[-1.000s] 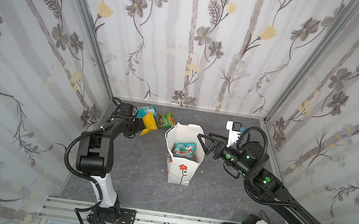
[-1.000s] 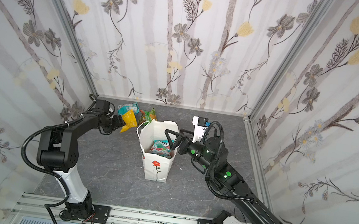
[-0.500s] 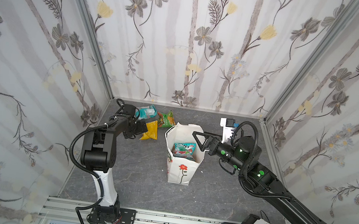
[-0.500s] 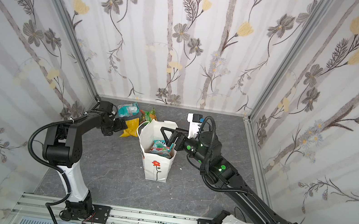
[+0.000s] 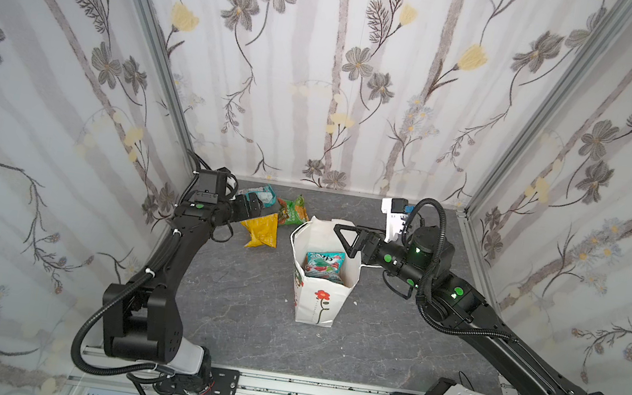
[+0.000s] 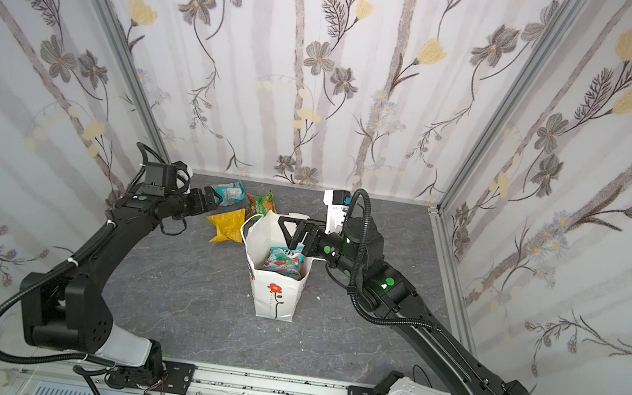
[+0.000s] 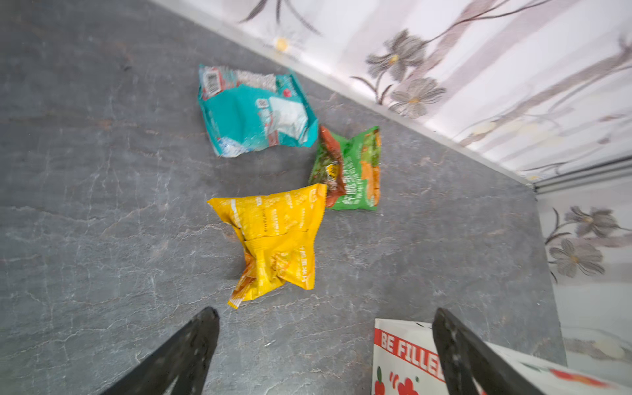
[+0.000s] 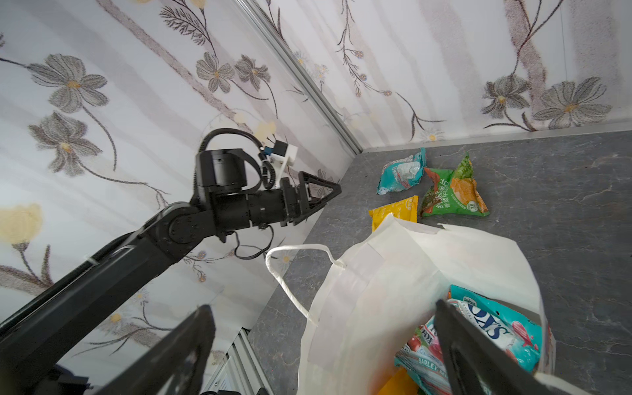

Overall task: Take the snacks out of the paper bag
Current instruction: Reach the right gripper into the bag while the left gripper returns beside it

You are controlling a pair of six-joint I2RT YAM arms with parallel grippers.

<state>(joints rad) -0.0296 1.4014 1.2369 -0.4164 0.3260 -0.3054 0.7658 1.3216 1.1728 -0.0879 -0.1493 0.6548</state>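
Observation:
The white paper bag [image 5: 316,305] with a red flower stands upright mid-floor in both top views [image 6: 276,298]. Inside it lie a teal FOX'S packet [image 8: 496,328] and something orange [image 8: 396,383] beneath. Three snacks lie on the floor behind the bag: a teal one [image 7: 254,113], a green-orange one [image 7: 352,171] and a yellow one [image 7: 277,239]. My left gripper [image 5: 252,206] [image 7: 325,314] hangs open and empty just short of the yellow packet [image 5: 261,230]. Over the bag's mouth my right gripper [image 5: 344,238] [image 8: 323,307] is open, holding nothing.
The back wall runs close behind the three loose packets. A white cord handle [image 8: 294,270] sticks out from the bag's rim toward the left arm [image 8: 222,208]. The left side wall stands near the left gripper.
My left gripper opened and let go of the yellow packet, which now lies on the floor, and drew back a little. The right gripper moved left, over the bag's mouth.

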